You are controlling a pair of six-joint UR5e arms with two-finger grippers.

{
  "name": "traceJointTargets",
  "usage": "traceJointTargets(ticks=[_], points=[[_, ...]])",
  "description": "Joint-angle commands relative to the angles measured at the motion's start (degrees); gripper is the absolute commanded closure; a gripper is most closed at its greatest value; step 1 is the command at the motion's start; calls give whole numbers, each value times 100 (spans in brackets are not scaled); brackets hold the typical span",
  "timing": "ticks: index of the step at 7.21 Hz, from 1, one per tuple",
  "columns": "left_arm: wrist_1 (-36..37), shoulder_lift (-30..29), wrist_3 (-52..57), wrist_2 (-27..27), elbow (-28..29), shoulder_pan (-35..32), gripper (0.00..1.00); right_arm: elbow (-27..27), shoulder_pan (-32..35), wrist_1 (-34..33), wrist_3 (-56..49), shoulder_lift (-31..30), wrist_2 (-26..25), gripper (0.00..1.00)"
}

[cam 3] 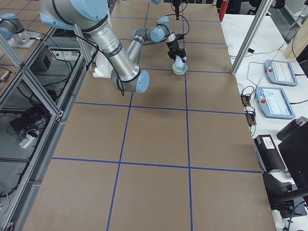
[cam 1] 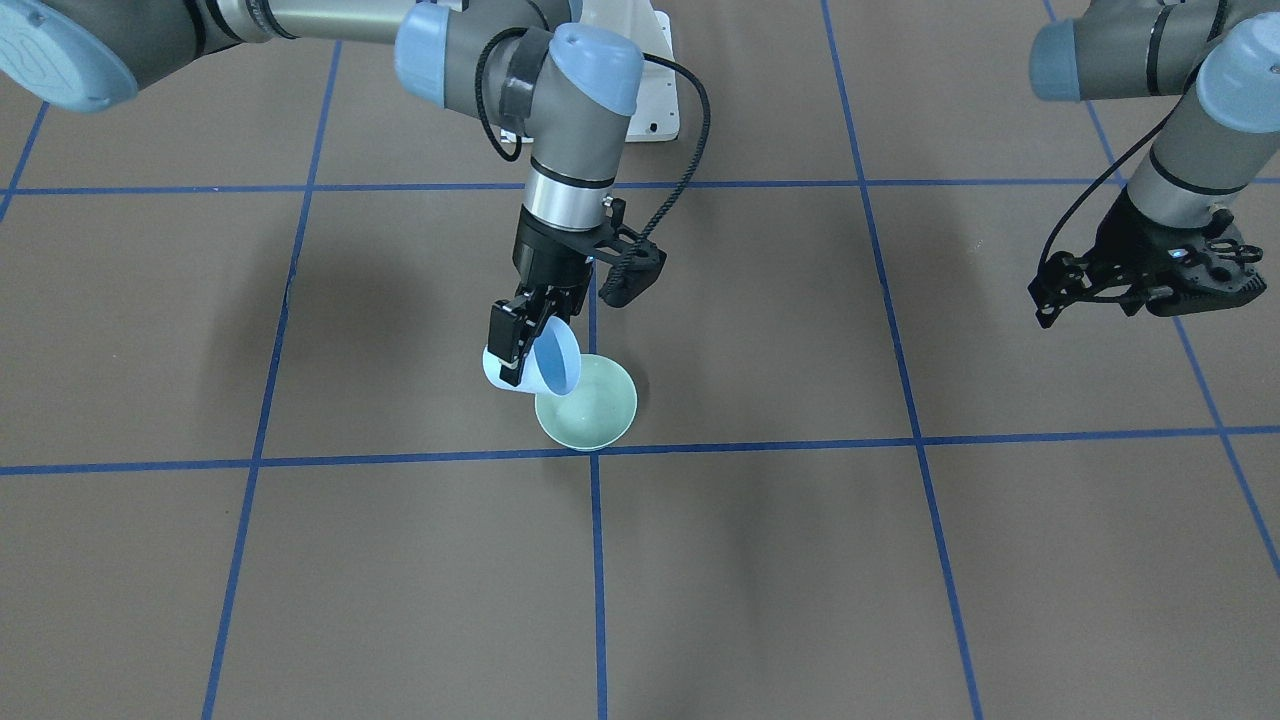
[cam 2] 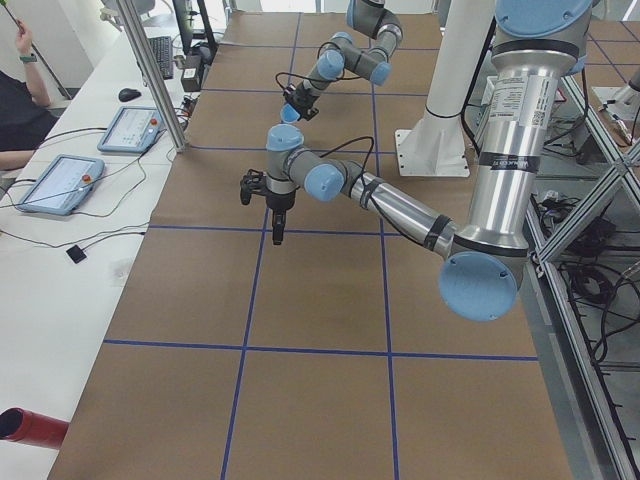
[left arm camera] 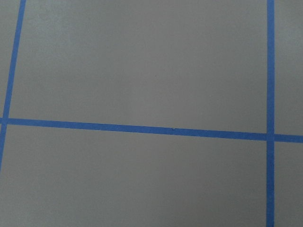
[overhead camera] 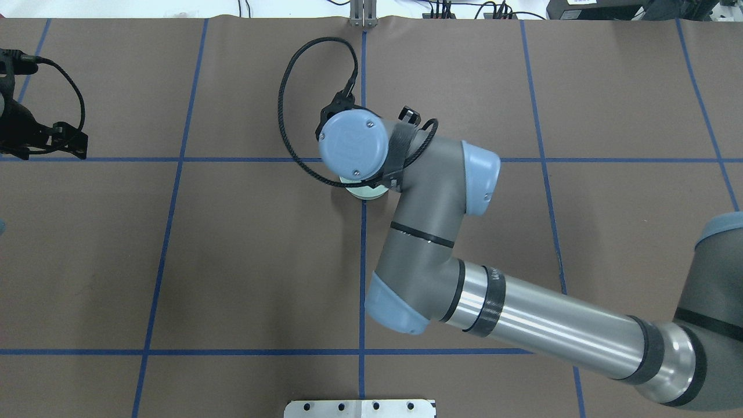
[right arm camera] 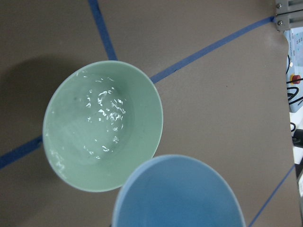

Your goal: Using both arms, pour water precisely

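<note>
My right gripper (cam 1: 525, 358) is shut on a light-blue cup (cam 1: 556, 362), held tilted with its mouth over a pale-green bowl (cam 1: 597, 408) on the brown table. In the right wrist view the bowl (right arm camera: 102, 123) holds rippling water, and the cup's rim (right arm camera: 180, 194) overlaps the bowl's near edge. From overhead the right wrist hides all but a sliver of the bowl (overhead camera: 365, 193). My left gripper (cam 1: 1195, 288) hangs far off to the side above bare table, and its fingers are wide open. The left wrist view shows only table and blue tape.
Blue tape lines (cam 1: 597, 560) divide the brown table into squares. The white pedestal (cam 1: 655, 70) stands behind the right arm. A side bench carries two tablets (cam 2: 130, 128), and a person's arm (cam 2: 20, 110) shows beside it. A red cylinder (cam 2: 30, 428) lies at the near corner.
</note>
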Motion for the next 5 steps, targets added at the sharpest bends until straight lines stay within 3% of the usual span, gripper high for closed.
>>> traceJointTargets(ticks=[1,2,3,5], points=[[9,-9,-32,2,-15,6,0,1038,525,563,1352,-716,575,100],[9,-9,-33,2,-24,6,0,1566,780,1349,1847,-1417,934,100],[9,-9,-41,2,-41,6,0,1928,895,1662,2279,-1946,1112,100],[18,-9,-85,-6,-103,6,0,2632,966,2172,3036,-3141,974,100]])
